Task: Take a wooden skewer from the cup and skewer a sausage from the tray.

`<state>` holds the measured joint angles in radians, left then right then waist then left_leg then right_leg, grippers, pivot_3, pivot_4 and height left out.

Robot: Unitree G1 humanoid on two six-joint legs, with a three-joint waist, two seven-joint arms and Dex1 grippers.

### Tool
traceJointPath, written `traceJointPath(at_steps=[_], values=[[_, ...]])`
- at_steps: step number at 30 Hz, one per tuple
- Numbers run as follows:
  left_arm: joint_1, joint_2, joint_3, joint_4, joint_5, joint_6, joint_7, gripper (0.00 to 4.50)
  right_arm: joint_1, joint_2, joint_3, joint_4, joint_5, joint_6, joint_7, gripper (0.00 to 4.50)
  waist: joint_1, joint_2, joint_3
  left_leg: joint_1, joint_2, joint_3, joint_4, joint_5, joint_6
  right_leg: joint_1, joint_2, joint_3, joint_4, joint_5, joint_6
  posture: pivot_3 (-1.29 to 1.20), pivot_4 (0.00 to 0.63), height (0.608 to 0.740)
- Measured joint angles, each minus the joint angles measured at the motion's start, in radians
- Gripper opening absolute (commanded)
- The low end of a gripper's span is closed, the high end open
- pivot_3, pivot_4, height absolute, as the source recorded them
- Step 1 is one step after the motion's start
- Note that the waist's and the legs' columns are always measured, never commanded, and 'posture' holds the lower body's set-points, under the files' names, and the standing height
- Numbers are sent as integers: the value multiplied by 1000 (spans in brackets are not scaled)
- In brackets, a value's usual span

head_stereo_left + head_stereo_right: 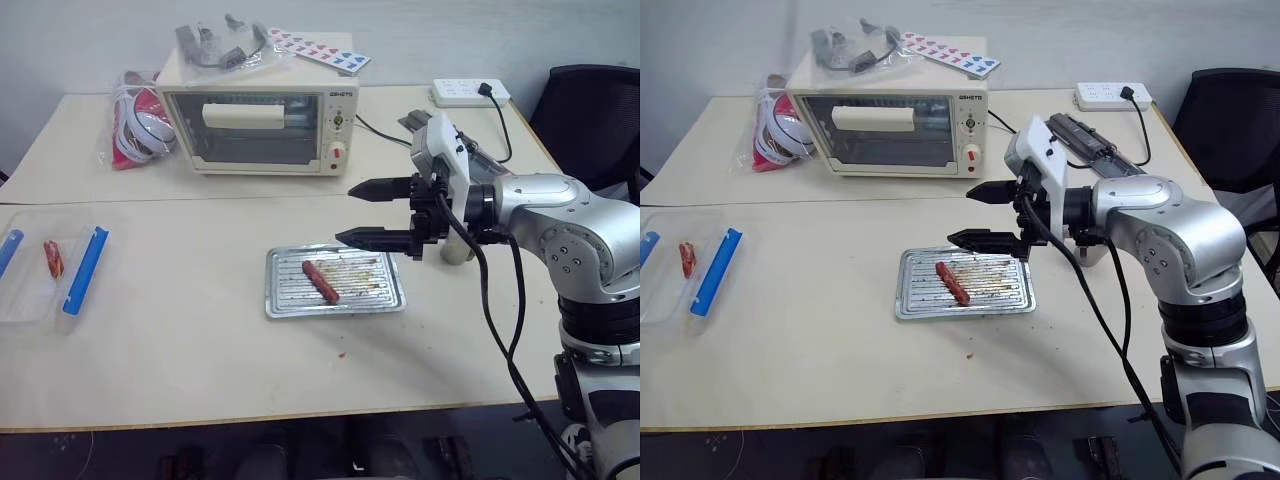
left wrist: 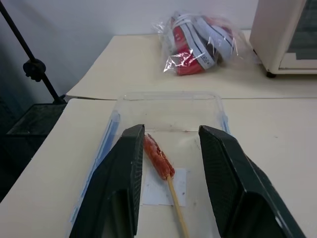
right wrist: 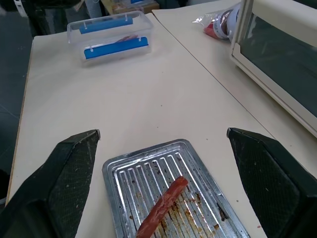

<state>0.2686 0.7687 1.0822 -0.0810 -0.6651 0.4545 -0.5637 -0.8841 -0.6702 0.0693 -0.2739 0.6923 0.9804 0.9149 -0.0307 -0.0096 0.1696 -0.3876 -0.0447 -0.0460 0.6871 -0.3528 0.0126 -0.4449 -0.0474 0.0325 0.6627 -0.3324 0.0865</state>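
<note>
We hold our right tool [image 1: 378,213] wide open and empty over the flat silvery ribbed tray [image 1: 335,281], where one reddish-brown sausage [image 1: 320,281] waits, while our left tool [image 2: 171,148] moves, part open and empty, above the bench, short of a skewered sausage [image 2: 158,156] in the clear plastic box [image 2: 168,106] at the far left of the bench [image 1: 200,340].

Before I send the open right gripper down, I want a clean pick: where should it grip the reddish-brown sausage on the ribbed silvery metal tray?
Probably at mid-length, from above. The reddish-brown sausage lies flat and alone, slanted across the ribbed silvery metal tray, so set the right gripper fingers across its narrow width, turned to match that slant.
</note>
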Motion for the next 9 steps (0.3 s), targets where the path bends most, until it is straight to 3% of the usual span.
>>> traceJointPath(at_steps=[9], values=[[264, -47, 188, -104, -76, 90, -123, 1832, 11, -25, 4, 5, -9, -3, 46, 4286, 4, 0, 0, 1, 0, 0, 0, 0, 0, 0, 0, 0, -2, 0, 0, 0, 150, 740]])
